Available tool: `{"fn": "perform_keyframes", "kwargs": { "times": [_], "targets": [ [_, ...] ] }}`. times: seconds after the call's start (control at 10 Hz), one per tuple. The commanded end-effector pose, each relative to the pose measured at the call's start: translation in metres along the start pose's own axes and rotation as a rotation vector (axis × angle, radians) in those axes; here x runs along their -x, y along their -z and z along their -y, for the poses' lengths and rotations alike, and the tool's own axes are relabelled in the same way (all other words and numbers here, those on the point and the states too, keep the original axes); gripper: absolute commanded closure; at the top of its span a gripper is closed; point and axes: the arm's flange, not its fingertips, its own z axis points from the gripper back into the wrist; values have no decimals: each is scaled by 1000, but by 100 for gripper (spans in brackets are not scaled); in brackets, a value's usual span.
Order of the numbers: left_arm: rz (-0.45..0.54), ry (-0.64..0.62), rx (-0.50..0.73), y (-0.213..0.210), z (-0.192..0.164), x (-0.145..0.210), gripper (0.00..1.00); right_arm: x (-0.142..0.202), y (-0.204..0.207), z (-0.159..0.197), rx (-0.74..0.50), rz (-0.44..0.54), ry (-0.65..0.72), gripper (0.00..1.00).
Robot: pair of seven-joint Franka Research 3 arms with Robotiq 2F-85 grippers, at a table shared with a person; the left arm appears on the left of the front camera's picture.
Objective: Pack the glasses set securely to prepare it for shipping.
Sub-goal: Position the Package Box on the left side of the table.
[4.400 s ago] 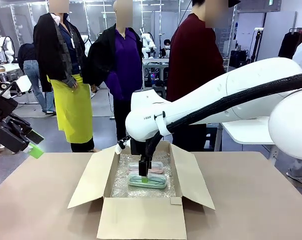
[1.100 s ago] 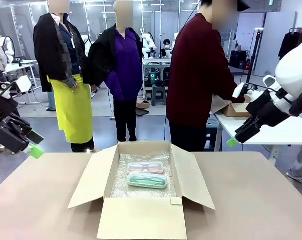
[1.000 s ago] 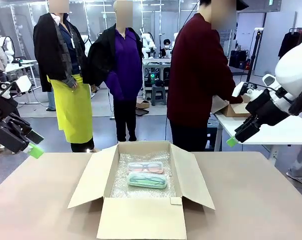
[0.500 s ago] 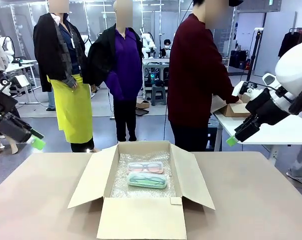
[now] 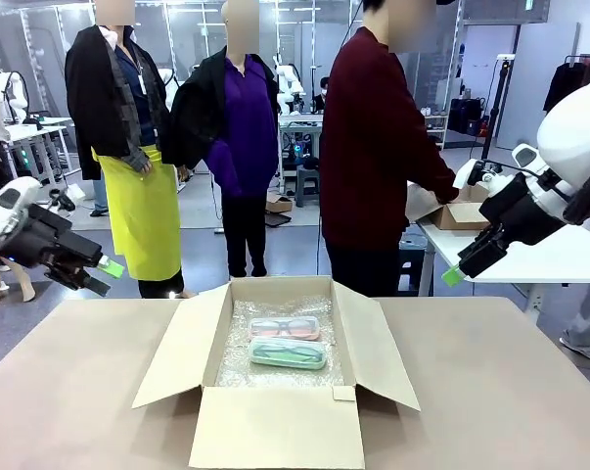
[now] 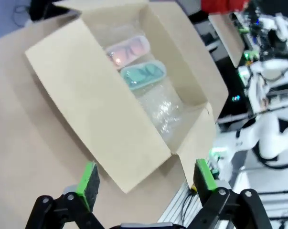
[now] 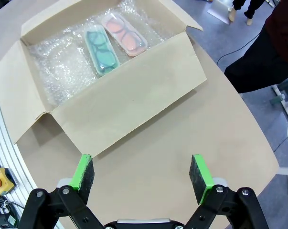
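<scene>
Glasses set (image 5: 287,345) on bubble wrap (image 5: 238,366), box (image 5: 275,431) open

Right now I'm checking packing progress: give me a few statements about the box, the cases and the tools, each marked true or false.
The pale pink case and the mint green case both lie inside the cardboard box. True.
The mint green case lies farther from the robot than the pink one. False: it lies nearer.
The box flaps are folded shut. False: they stand open.
The left tool and right tool are open, holding nothing. True.
</scene>
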Motion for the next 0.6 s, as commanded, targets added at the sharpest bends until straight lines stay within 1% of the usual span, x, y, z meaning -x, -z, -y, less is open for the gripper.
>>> {"fn": "perform_keyframes", "kwargs": {
  "times": [0.0, 0.1, 0.2, 0.3, 0.5],
  "targets": [
    [44, -58, 26, 2, -20, -14, 0, -4, -2, -1, -2, -17, 3, 0],
    [41, -54, 29, 9, -35, -12, 0, -4, -2, -1, -2, -17, 3, 0],
    [11, -63, 88, 15, -41, -11, 0, -4, -2, -1, -2, -17, 3, 0],
    [30, -79, 6, 13, -33, -6, 0, -4, -2, -1, -2, -17, 3, 0],
    [30, -79, 6, 13, -33, -6, 0, -4, -2, -1, -2, -17, 3, 0]
  ]
}}
